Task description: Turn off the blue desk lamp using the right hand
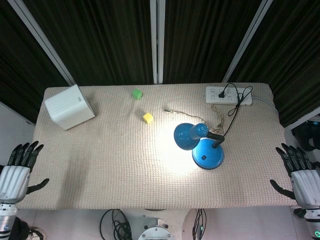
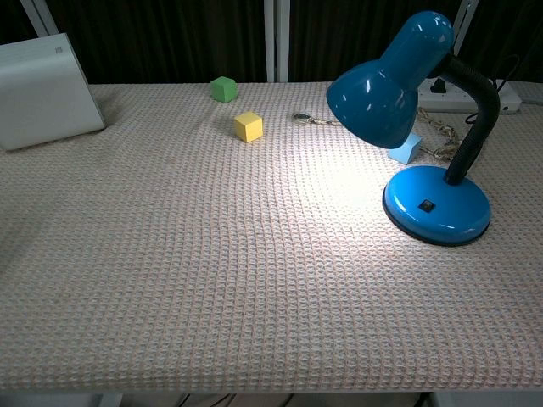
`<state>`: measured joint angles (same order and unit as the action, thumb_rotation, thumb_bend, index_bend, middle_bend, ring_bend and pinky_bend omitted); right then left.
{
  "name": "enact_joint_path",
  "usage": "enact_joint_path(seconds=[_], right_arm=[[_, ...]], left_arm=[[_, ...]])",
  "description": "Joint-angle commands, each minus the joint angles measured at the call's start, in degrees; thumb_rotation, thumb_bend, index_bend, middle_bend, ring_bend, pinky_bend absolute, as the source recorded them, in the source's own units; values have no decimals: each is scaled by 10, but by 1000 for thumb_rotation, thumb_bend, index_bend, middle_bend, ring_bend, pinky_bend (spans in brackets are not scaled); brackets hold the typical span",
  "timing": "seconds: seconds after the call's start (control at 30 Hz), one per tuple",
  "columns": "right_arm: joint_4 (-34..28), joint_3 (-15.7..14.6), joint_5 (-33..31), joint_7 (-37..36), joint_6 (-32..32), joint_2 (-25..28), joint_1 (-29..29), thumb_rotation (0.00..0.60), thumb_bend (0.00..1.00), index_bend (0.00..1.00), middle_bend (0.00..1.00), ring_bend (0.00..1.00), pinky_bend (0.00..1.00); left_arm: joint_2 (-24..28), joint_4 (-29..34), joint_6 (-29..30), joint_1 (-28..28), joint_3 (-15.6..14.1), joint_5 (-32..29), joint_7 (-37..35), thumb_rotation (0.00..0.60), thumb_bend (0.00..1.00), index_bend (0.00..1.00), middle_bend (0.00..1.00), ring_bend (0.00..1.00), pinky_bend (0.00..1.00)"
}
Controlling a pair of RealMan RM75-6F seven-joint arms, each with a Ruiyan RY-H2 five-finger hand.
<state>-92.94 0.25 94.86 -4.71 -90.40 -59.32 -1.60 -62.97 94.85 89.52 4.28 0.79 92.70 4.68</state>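
The blue desk lamp [image 1: 200,145] stands right of the table's centre, lit, throwing a bright patch on the cloth. Its round base [image 2: 437,203] carries a small dark switch [image 2: 427,204] on top, and the shade [image 2: 386,85] leans left on a black neck. My right hand [image 1: 299,172] hangs off the table's right edge, fingers spread, holding nothing, well right of the lamp. Off the left edge, my left hand [image 1: 19,165] is likewise spread and empty. Neither hand shows in the chest view.
A white box [image 1: 69,106] sits at the far left. A green cube [image 1: 137,93] and a yellow cube [image 1: 148,117] lie behind centre. A light blue cube [image 2: 405,147] hides behind the lamp. A white power strip [image 1: 229,94] with the lamp's cord and a small chain [image 1: 172,110] lies at the far right.
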Motion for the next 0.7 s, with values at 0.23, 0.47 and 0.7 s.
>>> enact_joint_path(seconds=[0.23,0.47,0.7], right_arm=[[-2,-1,6,2,-5,2,1,600,148,0,0,0,0],[-3,-3,8,2,-4,1,1,600,148,0,0,0,0],[-5,-4,6,10,7,1,-3,600,149,0,19,25,57]], left_arm=[[-1,-1,0,-2,-2,0,-1,600,102,78,0,0,19],[0,-1,1,-1,-1,0,0,600,102,78,0,0,19],[-3,-5,-4,0,-1,-3,-7,600,101,78,0,0,19]])
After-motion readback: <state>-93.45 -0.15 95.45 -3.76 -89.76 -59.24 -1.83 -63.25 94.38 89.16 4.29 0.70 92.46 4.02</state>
